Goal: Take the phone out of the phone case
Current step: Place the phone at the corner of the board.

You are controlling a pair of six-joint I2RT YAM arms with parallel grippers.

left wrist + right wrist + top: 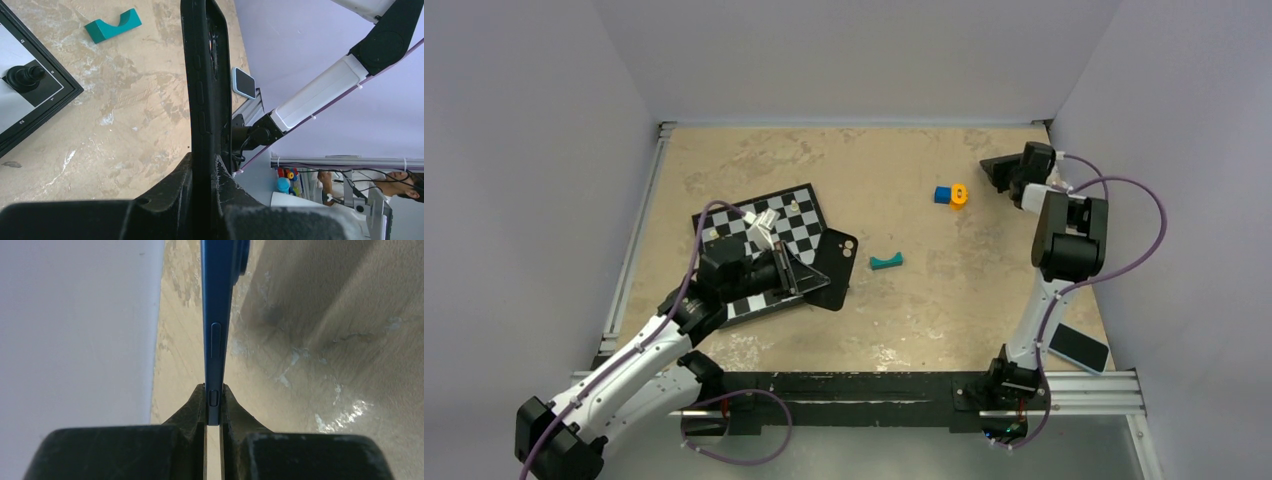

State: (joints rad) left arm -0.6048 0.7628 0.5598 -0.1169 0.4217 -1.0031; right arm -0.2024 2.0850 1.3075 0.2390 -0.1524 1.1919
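Left gripper (204, 162) is clenched on the bottom edge of the black phone case (202, 75), which stands edge-on ahead of its fingers, beside a chessboard (799, 215). Farther off, right gripper (214, 390) grasps the blue phone (216, 315) edge-on, well apart from the case.

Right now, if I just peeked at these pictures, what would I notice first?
Probably the black phone case, clamped in the left tool beside the checkerboard on the table's left side. Then the blue phone, pinched between the fingers of the right tool toward the table's far right.
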